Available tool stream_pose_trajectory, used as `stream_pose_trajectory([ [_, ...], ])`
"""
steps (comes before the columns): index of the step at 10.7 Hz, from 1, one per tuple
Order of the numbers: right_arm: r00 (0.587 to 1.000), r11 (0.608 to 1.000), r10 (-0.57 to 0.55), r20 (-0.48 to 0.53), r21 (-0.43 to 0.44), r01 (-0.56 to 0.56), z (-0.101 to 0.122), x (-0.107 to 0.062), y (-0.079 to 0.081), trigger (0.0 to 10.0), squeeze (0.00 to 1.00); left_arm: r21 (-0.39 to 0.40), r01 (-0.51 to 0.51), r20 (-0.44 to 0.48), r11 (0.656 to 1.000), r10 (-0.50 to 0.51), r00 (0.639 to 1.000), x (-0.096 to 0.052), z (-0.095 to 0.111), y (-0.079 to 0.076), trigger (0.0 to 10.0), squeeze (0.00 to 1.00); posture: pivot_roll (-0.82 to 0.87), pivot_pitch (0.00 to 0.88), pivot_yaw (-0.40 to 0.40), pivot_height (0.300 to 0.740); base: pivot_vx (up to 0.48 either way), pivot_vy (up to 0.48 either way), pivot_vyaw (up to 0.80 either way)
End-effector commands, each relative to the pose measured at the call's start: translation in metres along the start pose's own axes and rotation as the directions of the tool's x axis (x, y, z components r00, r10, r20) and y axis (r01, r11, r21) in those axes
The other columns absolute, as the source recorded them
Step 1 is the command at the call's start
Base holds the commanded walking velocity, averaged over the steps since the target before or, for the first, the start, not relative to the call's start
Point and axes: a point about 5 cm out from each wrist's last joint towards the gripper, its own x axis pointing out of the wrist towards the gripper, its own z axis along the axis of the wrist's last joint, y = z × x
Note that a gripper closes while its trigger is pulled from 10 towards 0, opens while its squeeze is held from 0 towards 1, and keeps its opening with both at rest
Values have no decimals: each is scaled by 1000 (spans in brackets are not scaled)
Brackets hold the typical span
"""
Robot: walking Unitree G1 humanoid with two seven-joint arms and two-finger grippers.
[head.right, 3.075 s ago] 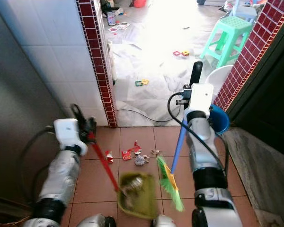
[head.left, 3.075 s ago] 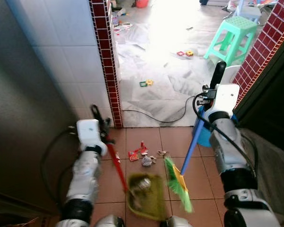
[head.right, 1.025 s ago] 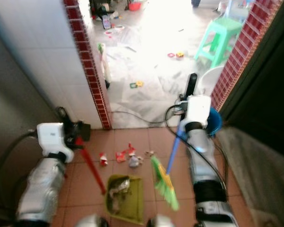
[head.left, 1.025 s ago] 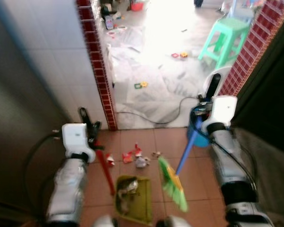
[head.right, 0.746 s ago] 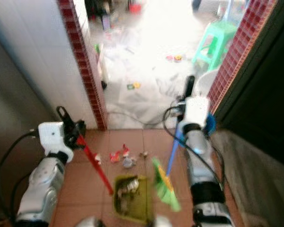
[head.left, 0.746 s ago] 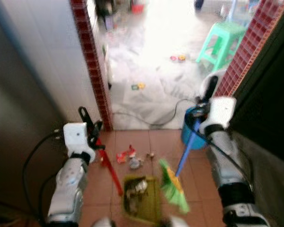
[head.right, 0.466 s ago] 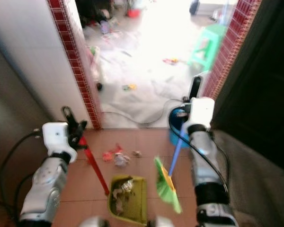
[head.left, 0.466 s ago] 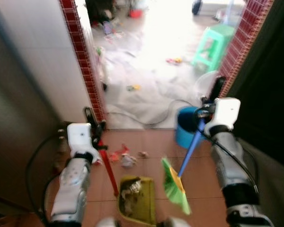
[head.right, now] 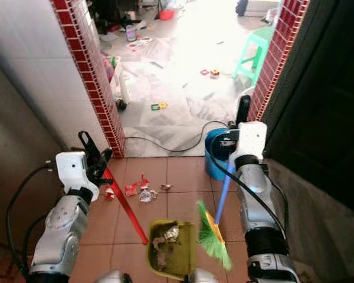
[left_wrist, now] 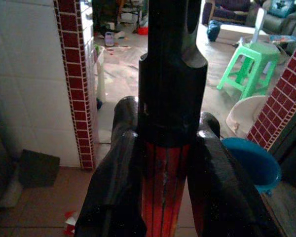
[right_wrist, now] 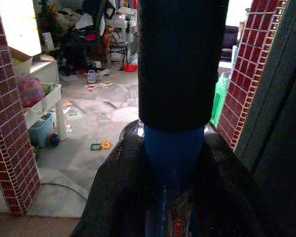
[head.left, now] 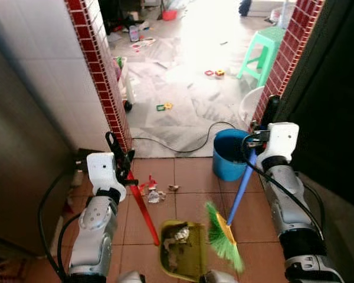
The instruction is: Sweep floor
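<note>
My left gripper is clamped on the red handle of the dustpan; the two black fingers press it from either side with no gap to be seen. My right gripper is closed in the same way on the blue handle of the broom, just below its black end cap.

Change since a moment ago: the whole view has shifted, so the camera has moved (most likely I stepped or straightened, not the objects). A blue bucket now stands in plain sight beside my right forearm, where before it was largely hidden behind it. The dustpan remains on the terracotta tiles between my arms, with crumpled scraps already inside it. The green bristles of the broom hang just beside the pan's right edge, as they did earlier.

Consequence for the task: part of the litter is collected, but a small cluster of red and silver scraps lies on the tiles ahead of the pan, near the red handle, uncollected. I judge the sweep incomplete. The next stroke would need the bristles carried beyond that cluster and drawn back toward the pan mouth. More debris lies on the pale floor past the doorway.
</note>
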Motion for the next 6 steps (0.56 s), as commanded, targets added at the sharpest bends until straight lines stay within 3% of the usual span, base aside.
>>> stream_pose_trajectory([
  [1,1000,1000,7,26,0,-7,7,4,2,10000,0,-7,-18,67,1000,18,998,6,16,5,10000,0,-74,0,33,740,0,0,0],
  [2,1000,1000,5,24,-3,-5,7,4,2,10000,0,-34,-34,80,999,37,996,7,19,6,10000,0,-75,0,34,740,0,0,0],
  [4,1000,1000,-7,20,-10,8,6,4,-2,10000,0,-7,-90,169,996,90,982,10,41,13,10000,0,-79,0,29,740,0,0,0],
  [6,1000,999,-17,-4,-31,16,0,3,-6,10000,0,-63,-115,280,991,128,951,18,76,16,10000,0,-74,0,24,740,0,0,0],
])
